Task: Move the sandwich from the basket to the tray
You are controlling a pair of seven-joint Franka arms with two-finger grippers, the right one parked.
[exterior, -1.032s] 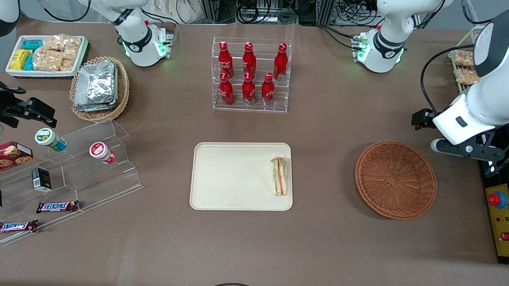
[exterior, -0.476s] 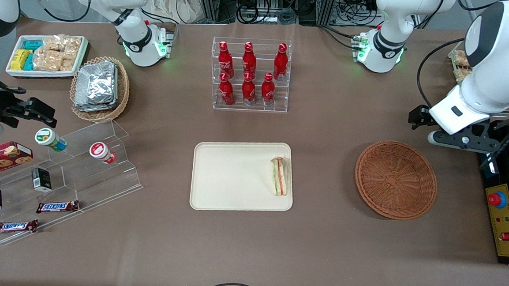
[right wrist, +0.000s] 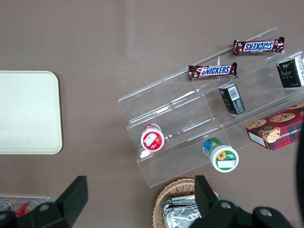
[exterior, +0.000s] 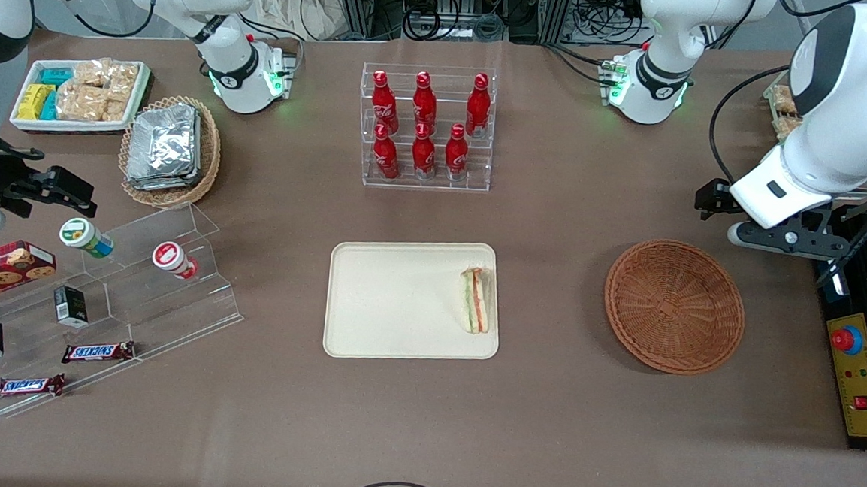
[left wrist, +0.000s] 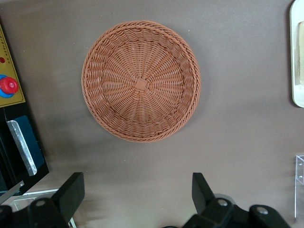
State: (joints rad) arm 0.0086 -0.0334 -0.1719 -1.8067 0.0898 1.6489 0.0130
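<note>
Front view: sandwich (exterior: 476, 300) lies on the tray (exterior: 392, 301); wicker basket (exterior: 674, 306) holds nothing. Tool (left wrist: 137, 199) hovers wide open, unloaded, near the surface's working-arm edge. Placement judged complete.

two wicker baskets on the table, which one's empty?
The reddish-brown basket near the hand, which is open above the table. The lighter basket holds foil packs.

sandwich (exterior: 476, 299): white bread, orange and green stripes
tray (exterior: 392, 301): plain cream
basket (exterior: 674, 306): reddish-brown weave
bench (exterior: 542, 431): dull brown
gripper (left wrist: 137, 199): black fingers, above the bench beside the basket
bottles (exterior: 424, 122): glossy red
</note>
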